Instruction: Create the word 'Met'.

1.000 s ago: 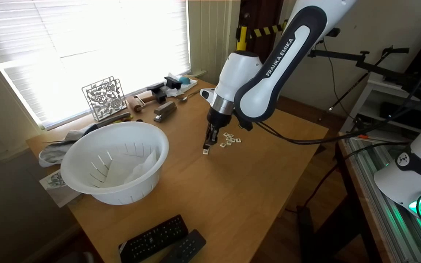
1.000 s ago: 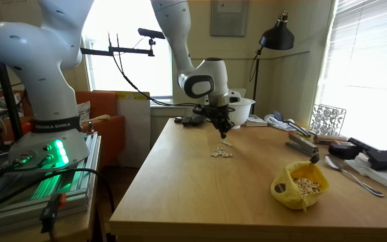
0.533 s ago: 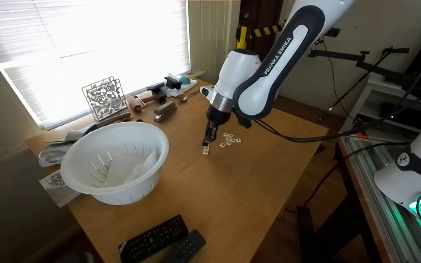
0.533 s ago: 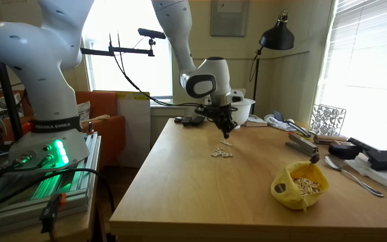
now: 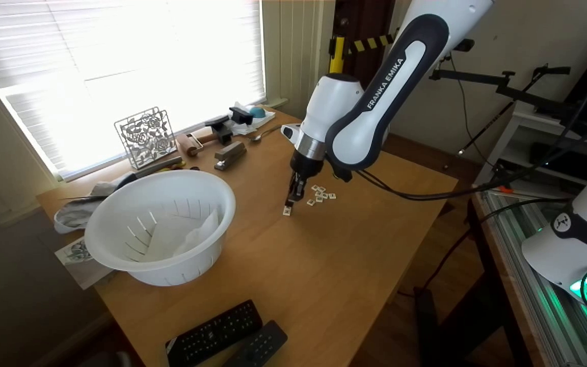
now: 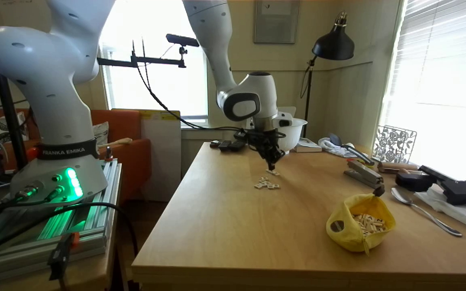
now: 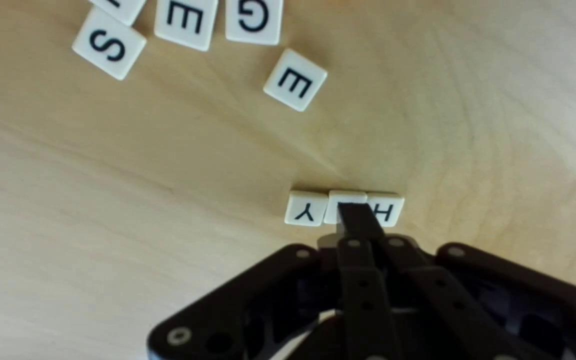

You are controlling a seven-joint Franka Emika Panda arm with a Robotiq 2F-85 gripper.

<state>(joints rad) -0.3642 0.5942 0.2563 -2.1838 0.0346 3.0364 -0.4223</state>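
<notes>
Presently, the gripper (image 7: 360, 220) occupies the lower right of the wrist view, its jaws standing together and its tips meeting just right of centre, over a row (image 7: 345, 196) of three tiles. These lie flat and close side by side: the Y tile (image 7: 306, 208) at left, the middle tile (image 7: 344, 200), its letter hidden behind the tips, and the H tile (image 7: 387, 210) at right. The Y stands upside down in the frame. Whether the tips touch the middle tile cannot be told.

Higher up, toward top centre, an E tile (image 7: 295, 80) lies turned at an angle, well apart from the row. Left of it, along the upper edge, are a G tile (image 7: 254, 22), a second E tile (image 7: 185, 22) and an S tile (image 7: 109, 44), the last just beside a cropped tile (image 7: 120, 7).

In an exterior view, the loose tiles form a cluster (image 5: 319, 194) near the middle of the frame, to the right of the gripper; a bowl (image 5: 171, 275) stands at left, a stapler (image 5: 230, 154) above it and to its right, and two remotes (image 5: 214, 334) at the bottom edge.

In an exterior view, a yellow bag (image 6: 348, 238) holding a heap (image 6: 367, 223) of further tiles sits at lower right on the table (image 6: 225, 234); a spoon (image 6: 402, 196) lies to its right, and a lamp (image 6: 333, 45) stands at upper right.
</notes>
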